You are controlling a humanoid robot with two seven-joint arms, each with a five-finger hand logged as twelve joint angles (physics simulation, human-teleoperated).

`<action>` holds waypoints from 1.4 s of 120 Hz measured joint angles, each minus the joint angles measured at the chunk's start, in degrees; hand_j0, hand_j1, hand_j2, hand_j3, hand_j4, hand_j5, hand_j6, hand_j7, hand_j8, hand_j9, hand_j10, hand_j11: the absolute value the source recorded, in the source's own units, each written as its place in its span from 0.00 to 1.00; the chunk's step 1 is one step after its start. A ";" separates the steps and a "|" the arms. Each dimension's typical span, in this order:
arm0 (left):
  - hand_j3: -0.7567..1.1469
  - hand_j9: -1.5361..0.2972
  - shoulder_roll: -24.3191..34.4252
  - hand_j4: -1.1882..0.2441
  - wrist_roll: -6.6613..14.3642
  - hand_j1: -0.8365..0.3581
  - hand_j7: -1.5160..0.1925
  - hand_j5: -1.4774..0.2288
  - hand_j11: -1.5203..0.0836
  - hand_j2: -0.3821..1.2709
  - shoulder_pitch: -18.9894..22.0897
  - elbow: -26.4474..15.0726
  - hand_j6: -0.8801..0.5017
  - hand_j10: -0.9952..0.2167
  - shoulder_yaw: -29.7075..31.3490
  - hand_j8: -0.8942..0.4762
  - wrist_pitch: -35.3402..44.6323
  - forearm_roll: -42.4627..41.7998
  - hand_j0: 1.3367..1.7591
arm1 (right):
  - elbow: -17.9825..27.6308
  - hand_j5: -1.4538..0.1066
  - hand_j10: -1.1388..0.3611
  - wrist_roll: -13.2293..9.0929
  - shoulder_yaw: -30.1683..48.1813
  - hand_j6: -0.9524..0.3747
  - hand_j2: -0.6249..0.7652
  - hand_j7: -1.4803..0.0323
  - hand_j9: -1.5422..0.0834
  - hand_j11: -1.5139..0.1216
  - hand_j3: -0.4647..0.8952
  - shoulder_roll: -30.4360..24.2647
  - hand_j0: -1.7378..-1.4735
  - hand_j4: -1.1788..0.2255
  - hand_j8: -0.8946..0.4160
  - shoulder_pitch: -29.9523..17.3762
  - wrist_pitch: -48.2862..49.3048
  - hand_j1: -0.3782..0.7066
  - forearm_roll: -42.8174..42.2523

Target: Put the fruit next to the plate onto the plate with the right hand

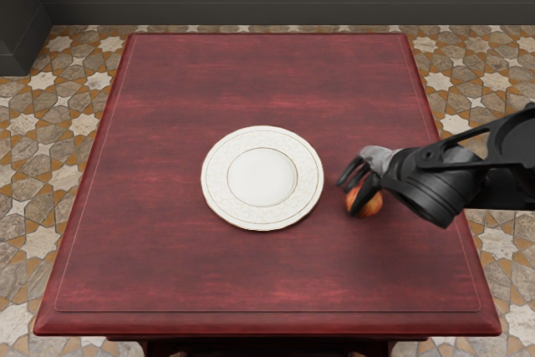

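Closing on fruit [370, 204]: right robot hand [366, 175] reaches in from right edge, dark fingers [354, 180] curled over top and plate-facing side of fruit, clamped on it as far as view shows. Fruit sits low near bench [167, 106] surface, just right of plate [219, 175], apart from rim; whether lifted, cannot tell. Top-down grip probably leaves underside free for set-down. Plate holds nothing, mid-bench; short leftward carry needed.
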 joint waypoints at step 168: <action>0.40 0.66 0.00 0.66 -0.02 0.75 0.70 0.68 0.75 0.26 0.00 0.00 0.46 0.62 -0.05 0.47 0.00 0.02 0.76 | -13.66 0.12 0.52 -7.39 18.38 0.06 0.65 0.23 0.21 0.23 0.34 10.91 0.33 0.26 0.48 0.68 -0.23 0.58 2.47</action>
